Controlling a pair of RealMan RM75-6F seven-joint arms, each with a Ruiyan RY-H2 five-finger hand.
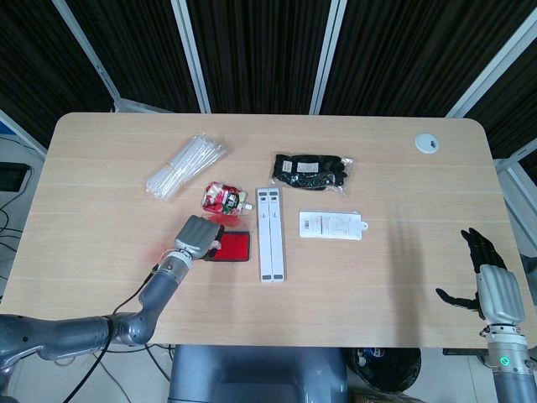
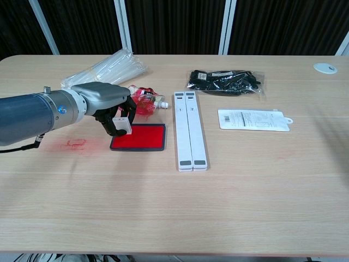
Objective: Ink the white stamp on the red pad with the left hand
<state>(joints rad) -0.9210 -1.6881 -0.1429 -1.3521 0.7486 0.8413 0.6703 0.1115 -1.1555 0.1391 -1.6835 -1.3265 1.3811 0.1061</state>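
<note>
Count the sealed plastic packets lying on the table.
4: clear sticks bag back left, red pouch behind the red pad, black packet centre back, white packet right of centre.
</note>
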